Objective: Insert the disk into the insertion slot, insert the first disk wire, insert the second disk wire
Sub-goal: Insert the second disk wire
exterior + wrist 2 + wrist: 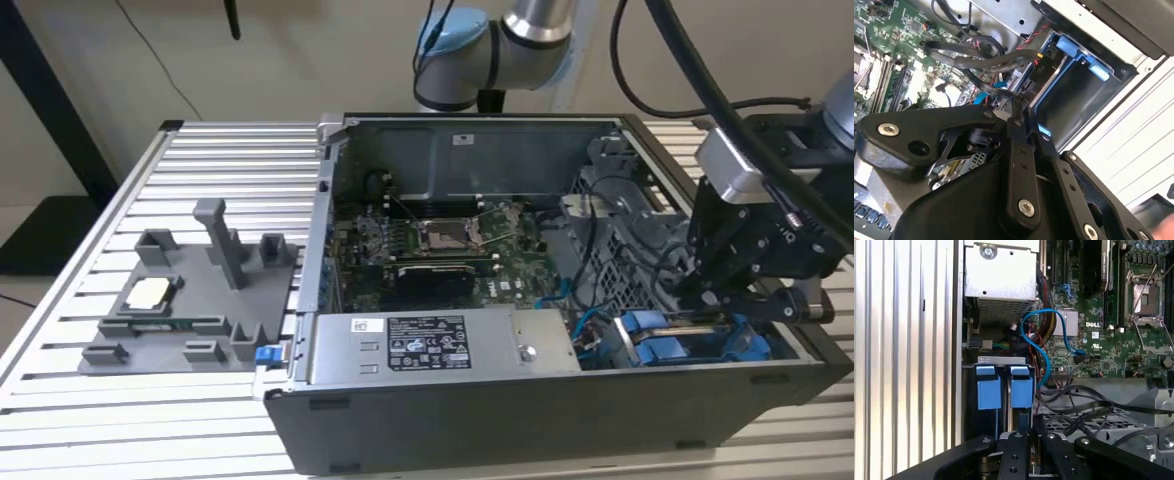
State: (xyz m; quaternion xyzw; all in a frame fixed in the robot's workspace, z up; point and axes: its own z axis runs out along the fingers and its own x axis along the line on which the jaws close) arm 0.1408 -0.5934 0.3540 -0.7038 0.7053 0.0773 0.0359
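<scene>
The disk is sitting in the slot at the case's front corner, on the exterior view's right. The gripper is hovering just above, jaws together on a wire, I judge; seating its plug calls for fine alignment.

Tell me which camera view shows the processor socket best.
The exterior view: the processor socket sits whole and unobstructed mid-motherboard. The first wrist view shows it near the frame's edge; the second wrist view catches a cropped part.
</scene>
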